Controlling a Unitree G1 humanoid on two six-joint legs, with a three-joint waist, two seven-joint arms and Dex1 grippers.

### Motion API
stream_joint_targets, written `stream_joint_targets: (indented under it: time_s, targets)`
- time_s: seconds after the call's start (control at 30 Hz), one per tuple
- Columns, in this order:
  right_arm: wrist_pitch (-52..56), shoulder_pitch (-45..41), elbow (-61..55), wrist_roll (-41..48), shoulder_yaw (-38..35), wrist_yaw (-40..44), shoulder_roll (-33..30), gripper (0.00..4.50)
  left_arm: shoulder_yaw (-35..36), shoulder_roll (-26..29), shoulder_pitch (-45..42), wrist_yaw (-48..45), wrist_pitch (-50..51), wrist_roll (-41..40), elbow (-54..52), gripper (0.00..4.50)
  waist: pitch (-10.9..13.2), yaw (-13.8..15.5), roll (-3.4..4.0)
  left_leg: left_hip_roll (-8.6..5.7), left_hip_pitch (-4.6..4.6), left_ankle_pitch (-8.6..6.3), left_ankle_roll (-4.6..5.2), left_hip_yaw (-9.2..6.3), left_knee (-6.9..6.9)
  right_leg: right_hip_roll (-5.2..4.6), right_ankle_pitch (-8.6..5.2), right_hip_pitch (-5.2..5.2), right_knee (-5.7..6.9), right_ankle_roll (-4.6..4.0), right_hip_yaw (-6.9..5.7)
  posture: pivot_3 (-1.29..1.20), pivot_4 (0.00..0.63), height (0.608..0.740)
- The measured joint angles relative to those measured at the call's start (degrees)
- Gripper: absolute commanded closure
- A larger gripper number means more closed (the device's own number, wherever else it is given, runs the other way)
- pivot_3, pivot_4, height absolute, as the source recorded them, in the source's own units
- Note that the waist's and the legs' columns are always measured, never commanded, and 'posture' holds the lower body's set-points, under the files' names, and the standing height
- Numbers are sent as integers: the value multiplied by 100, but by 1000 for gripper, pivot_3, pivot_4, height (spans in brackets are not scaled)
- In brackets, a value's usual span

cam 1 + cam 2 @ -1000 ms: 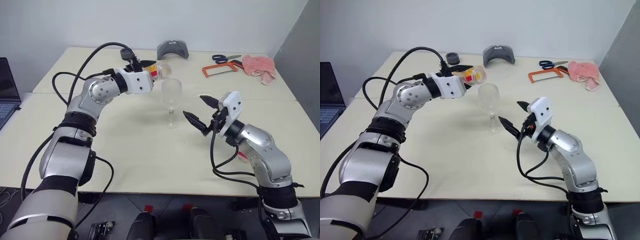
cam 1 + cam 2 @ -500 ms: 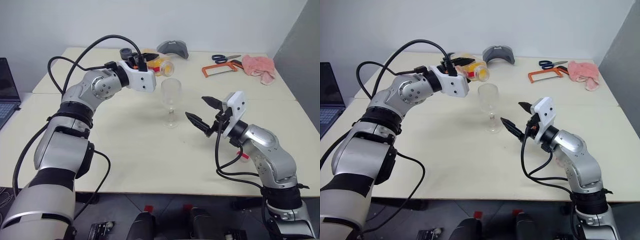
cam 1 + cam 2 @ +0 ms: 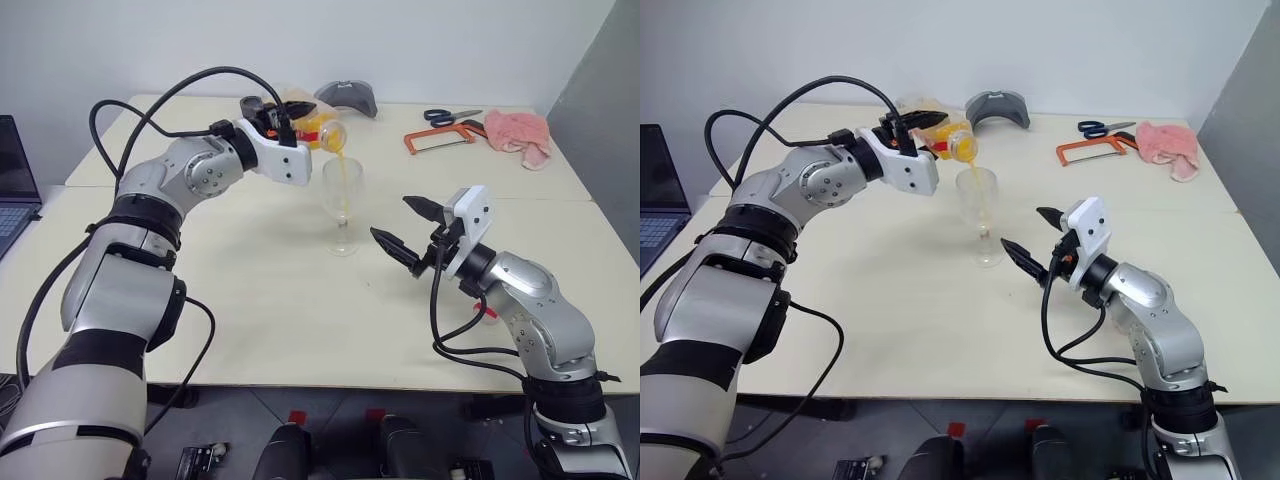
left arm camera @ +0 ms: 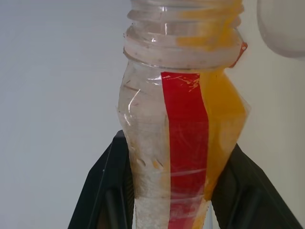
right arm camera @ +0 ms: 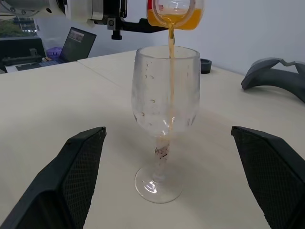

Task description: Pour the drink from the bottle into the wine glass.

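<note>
- Two robot arms reached over the pale cream tabletop (image 3: pixel 250 300).
- The left claw (image 3: pixel 290 112) was clenched on the small clear plastic bottle with a red stripe (image 4: pixel 183 143), its black fingers (image 4: pixel 102 191) pressed on both sides of it.
- That bottle was tipped over on its side, with its open mouth just above the rim of the glass.
- A thin stream of the orange-yellow drink (image 5: pixel 170 71) ran from the bottle's mouth down into the clear stemmed wine glass (image 5: pixel 164 119).
- The wine glass stood upright on its round foot near the middle of the tabletop, between the two arms.
- The right claw (image 3: pixel 405 228) was released, its two black fingers (image 5: pixel 76 176) spread wide, holding nothing. It pointed at the glass from just beside it and did not touch it.
- Far back on the tabletop lay blue-handled scissors (image 3: pixel 450 116), an orange saw (image 3: pixel 440 138), a pink cloth (image 3: pixel 520 134) and a grey curved thing (image 3: pixel 345 98).
- One dark laptop (image 3: pixel 15 180) sat at the left side.
</note>
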Motion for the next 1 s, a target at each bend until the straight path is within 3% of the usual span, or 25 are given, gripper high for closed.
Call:
stream_joint_targets:
  time_s: [1.0]
  targets:
    - [33, 0, 0, 138, 9, 57, -9, 0, -334, 55, -125, 599, -5, 305, 32, 2829, 0, 0, 0, -1, 0, 1, -1, 1, 2, -1, 0, -1, 4, 0, 0, 0, 150, 740]
